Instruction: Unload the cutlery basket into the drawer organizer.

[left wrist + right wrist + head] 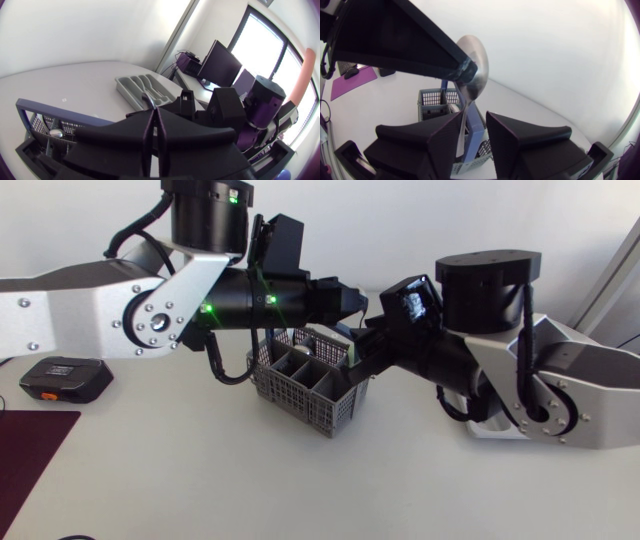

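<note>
Spoon (476,60) hangs pinched in left gripper (153,111) over basket (300,392), right gripper (474,119) spread around its handle.

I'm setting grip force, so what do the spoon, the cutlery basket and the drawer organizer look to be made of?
The spoon looks like polished steel: its bowl is mirror-bright. The cutlery basket is likely moulded plastic: matte grey lattice walls and a blue handle. The drawer organizer seems to be plastic too: smooth grey, with softly rounded compartments.

Spoon (472,62) above basket (305,385), organizer (142,89) beyond
</note>
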